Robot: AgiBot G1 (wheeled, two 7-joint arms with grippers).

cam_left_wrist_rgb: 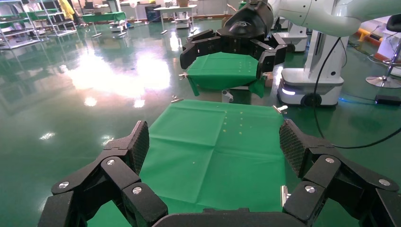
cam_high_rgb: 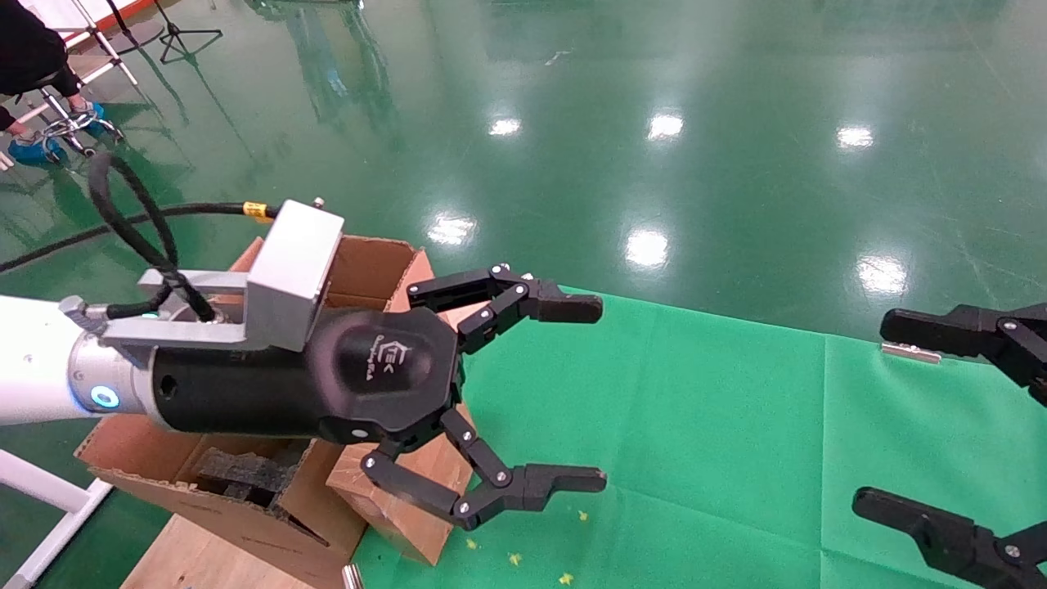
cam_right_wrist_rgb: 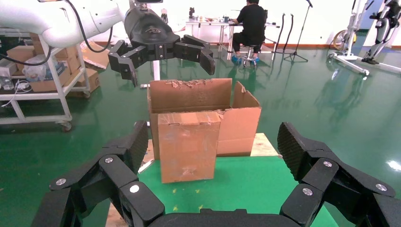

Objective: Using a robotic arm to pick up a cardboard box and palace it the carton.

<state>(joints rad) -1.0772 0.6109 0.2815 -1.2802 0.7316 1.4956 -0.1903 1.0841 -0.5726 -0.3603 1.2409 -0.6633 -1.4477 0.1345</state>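
The small scuffed cardboard box (cam_right_wrist_rgb: pixel 189 146) stands upright on the green cloth (cam_high_rgb: pixel 695 425), at its left edge, right against the carton (cam_right_wrist_rgb: pixel 239 127). In the head view the cardboard box (cam_high_rgb: pixel 393 503) is partly hidden behind my left gripper. The carton (cam_high_rgb: pixel 245 511) has ragged flaps and black foam (cam_high_rgb: pixel 237 474) inside. My left gripper (cam_high_rgb: pixel 603 394) hovers open and empty above the box and carton. In its own view the left gripper (cam_left_wrist_rgb: pixel 213 142) spans bare cloth. My right gripper (cam_high_rgb: pixel 871 413) hangs open over the cloth's right side, facing the box from a distance.
A wooden board (cam_high_rgb: pixel 196 556) lies under the carton. Metal clips (cam_high_rgb: pixel 909 352) hold the cloth's edge. Shiny green floor surrounds the table. A seated person (cam_right_wrist_rgb: pixel 250 23) and a cart with boxes (cam_right_wrist_rgb: pixel 47 71) are far behind the carton.
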